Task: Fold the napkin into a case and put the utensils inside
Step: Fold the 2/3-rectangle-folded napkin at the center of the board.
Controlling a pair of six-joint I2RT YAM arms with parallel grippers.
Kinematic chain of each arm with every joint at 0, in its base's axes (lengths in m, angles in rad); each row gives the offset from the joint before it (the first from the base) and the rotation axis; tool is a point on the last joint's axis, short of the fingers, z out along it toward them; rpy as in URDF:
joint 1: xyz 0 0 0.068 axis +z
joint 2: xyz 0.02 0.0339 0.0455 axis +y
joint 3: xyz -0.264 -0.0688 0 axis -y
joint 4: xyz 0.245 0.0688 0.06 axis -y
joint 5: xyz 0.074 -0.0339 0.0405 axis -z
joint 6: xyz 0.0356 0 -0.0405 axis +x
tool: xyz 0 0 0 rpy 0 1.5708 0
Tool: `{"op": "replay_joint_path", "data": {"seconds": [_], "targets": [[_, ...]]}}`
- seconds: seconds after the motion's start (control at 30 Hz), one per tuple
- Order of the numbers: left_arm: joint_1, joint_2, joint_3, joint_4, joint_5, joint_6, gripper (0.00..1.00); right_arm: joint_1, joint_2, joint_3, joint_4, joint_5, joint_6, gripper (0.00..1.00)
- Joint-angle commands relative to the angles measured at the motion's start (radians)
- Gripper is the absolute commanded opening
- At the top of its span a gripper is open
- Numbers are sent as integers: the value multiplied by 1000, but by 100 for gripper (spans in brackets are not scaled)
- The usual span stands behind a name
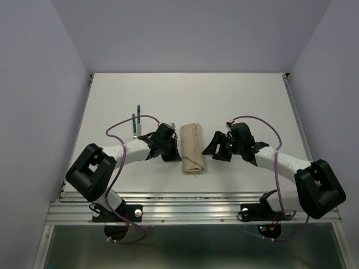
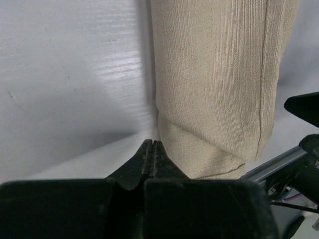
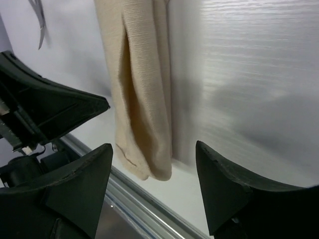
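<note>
The napkin (image 1: 192,148) lies in the middle of the table, folded into a narrow beige oblong, the case, with its long axis running near to far. In the left wrist view the napkin (image 2: 214,89) is just right of my left gripper (image 2: 151,144), which is shut on nothing beside the cloth's left edge. My right gripper (image 3: 154,149) stands open, its fingers apart beside the right edge of the napkin (image 3: 142,89) and not touching it. The utensils (image 1: 136,122), thin pieces with dark green handles, lie at the far left, apart from the cloth.
The aluminium rail (image 1: 190,204) runs along the table's near edge, close to the napkin's near end. Both grippers, left (image 1: 175,150) and right (image 1: 215,150), flank the cloth. Purple walls stand on the left, right and far sides.
</note>
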Motion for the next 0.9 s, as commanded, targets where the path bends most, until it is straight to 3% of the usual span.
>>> {"op": "replay_joint_path", "data": {"seconds": [0.0, 0.13, 0.27, 0.57, 0.67, 0.8, 0.87], "targets": [[-31, 3, -11, 57, 48, -9, 0, 35, -6, 12, 91, -65, 14, 77], [-51, 14, -14, 59, 51, -23, 0, 58, 24, -11, 124, -80, 37, 76], [-52, 6, -31, 70, 50, -31, 0, 58, 46, -57, 186, -94, 71, 65], [-52, 28, -32, 76, 56, -29, 0, 67, 122, -109, 279, -137, 102, 62], [-52, 31, -36, 76, 58, -32, 0, 67, 132, -118, 296, -146, 116, 55], [-54, 34, -48, 76, 53, -34, 0, 76, 116, -121, 307, -151, 128, 38], [-52, 43, -52, 102, 55, -36, 0, 76, 103, -121, 307, -157, 132, 36]]}}
